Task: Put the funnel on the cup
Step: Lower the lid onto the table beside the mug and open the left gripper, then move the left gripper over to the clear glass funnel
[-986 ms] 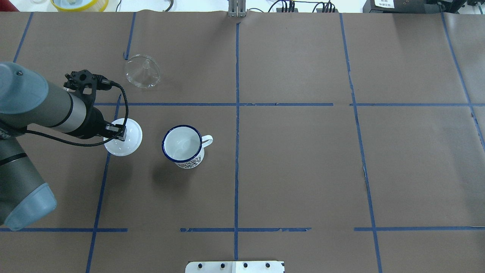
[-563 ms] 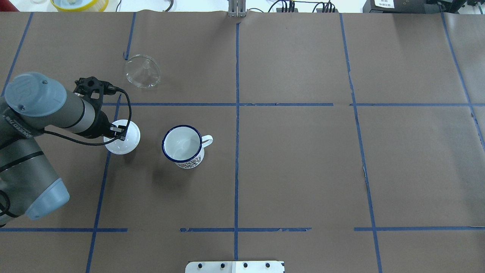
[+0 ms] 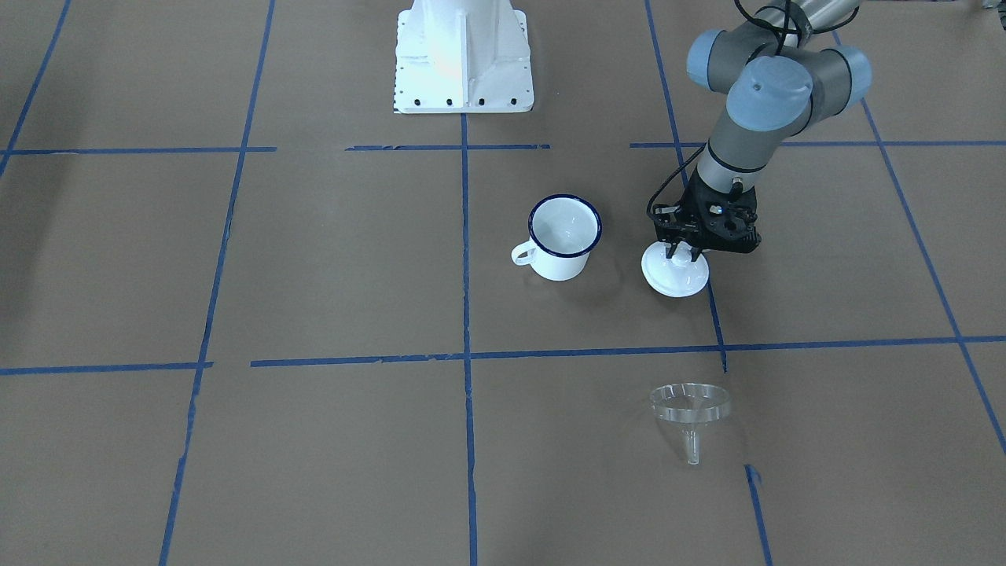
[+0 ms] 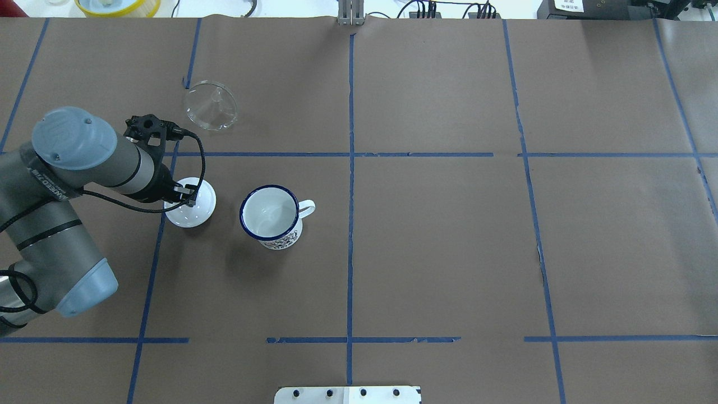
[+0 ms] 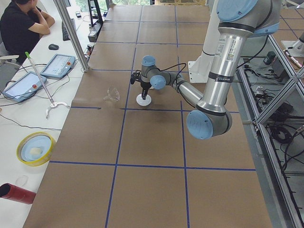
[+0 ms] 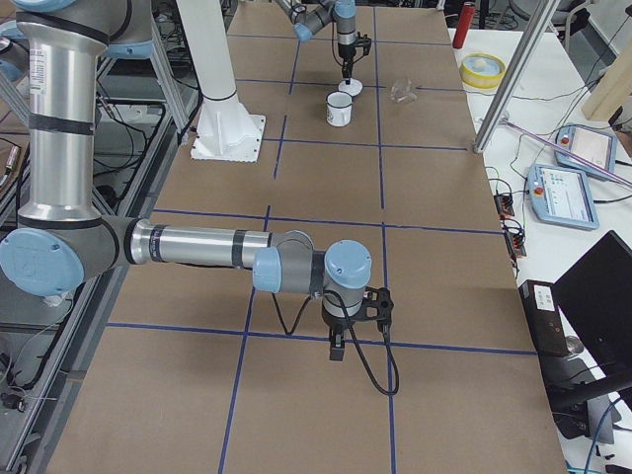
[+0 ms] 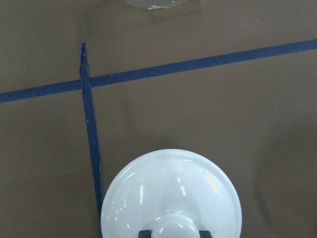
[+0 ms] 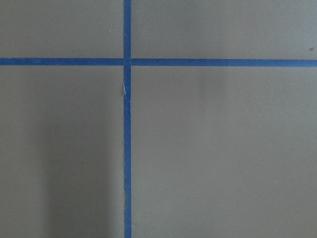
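Observation:
The clear funnel lies on its side on the brown table, beyond my left gripper; it also shows in the front view and at the top edge of the left wrist view. The white cup with a dark blue rim stands upright and uncovered, its handle to the right. My left gripper is shut on the knob of a round white lid, just left of the cup, low over the table. My right gripper hangs over bare table far from both; I cannot tell whether it is open.
Blue tape lines divide the brown paper into squares. The white robot base plate stands at the table's near edge. A yellow bowl and cables lie beyond the far edge. An operator sits by the side table.
My left arm has carried the white lid slightly right, toward the cup, and lower toward the table. Funnel and cup have not moved.

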`<state>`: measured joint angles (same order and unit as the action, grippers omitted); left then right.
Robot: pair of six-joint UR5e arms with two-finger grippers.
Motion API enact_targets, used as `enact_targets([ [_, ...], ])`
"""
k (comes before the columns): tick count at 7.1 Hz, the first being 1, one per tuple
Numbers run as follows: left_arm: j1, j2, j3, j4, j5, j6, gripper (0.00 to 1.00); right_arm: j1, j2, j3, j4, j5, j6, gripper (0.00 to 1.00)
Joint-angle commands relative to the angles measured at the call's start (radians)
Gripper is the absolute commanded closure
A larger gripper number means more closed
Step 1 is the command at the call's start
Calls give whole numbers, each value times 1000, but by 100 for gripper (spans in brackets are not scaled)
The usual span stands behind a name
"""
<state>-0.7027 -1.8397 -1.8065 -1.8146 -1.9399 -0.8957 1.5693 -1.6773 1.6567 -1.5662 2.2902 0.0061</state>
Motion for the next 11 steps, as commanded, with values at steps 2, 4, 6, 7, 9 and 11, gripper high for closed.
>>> enact_targets([
  [2, -1, -31, -2, 1, -11, 0, 0, 0, -1, 0, 0, 0, 0, 0],
  [4, -84, -102, 37, 0, -8, -28, 0, 0, -1, 0, 0, 0, 0, 0],
  [6, -101, -185, 131, -12, -4, -231, 0, 0, -1, 0, 0, 0, 0, 0],
  [7, -103, -211, 185, -85, -2, -359, 0, 0, -1, 0, 0, 0, 0, 0],
  [9, -101, -216, 307, -333, 66, -679, 0, 0, -1, 0, 0, 0, 0, 0],
  [11, -98, -272, 425, -429, 186, -890, 0, 0, -1, 0, 0, 0, 0, 0],
])
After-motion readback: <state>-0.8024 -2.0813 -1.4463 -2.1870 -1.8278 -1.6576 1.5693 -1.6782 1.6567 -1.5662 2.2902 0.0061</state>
